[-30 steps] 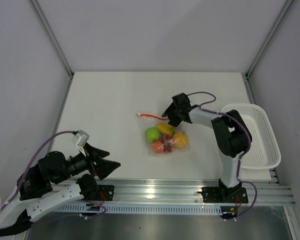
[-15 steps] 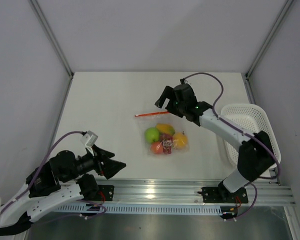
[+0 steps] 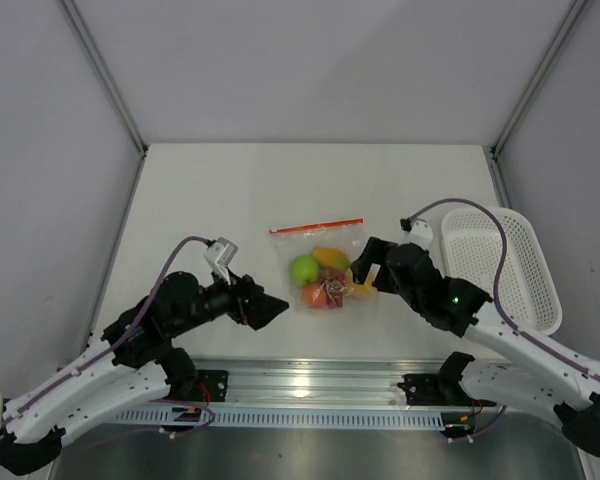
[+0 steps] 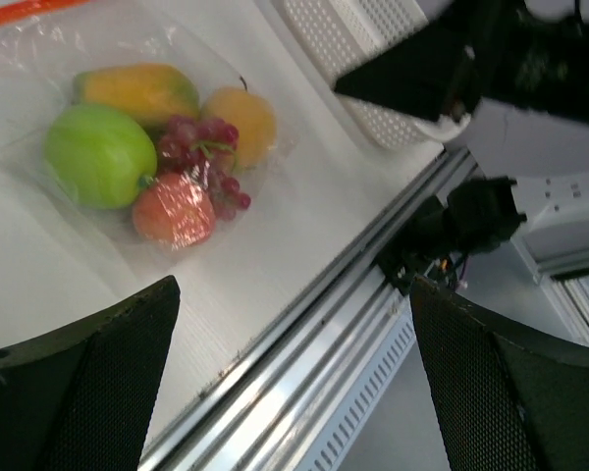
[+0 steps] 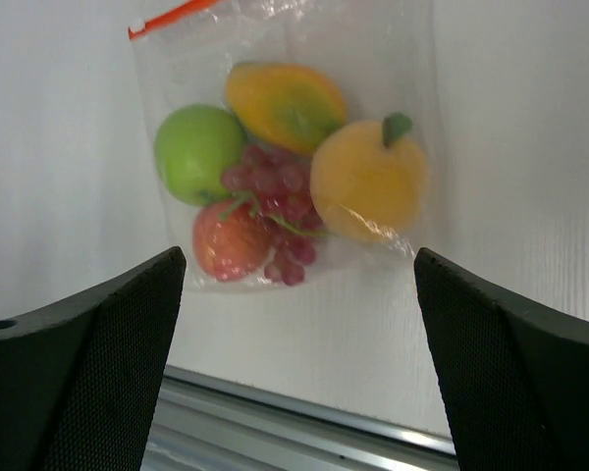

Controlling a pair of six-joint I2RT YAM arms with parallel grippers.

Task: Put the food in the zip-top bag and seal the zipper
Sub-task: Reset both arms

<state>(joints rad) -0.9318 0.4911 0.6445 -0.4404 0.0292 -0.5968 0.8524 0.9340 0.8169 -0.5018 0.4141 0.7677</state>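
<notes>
- The jaws of the left arm stand wide, and nothing is between them; in the left wrist view we see worktop, the bag, the basket, the rail and the right arm's gripper past the two fingers.
- The jaws of the right arm are also wide and empty. They hang well above the right side of the bag and touch nothing.
- The zip-top bag lies flat on the worktop between the two arms, so each wrist camera looks at it from its own side.
- The food is all inside the bag: a lime green fruit, two yellow-orange ones, a red one and dark red grapes, gathered at the near, closed end.
- The zipper runs as one straight, thin line along the far edge. We judge it is pressed shut, but the pictures cannot prove the seal.
- The white mesh basket stands to the right, well apart from the bag.
- With both jaws free, we think the task is done or nearly so.
</notes>
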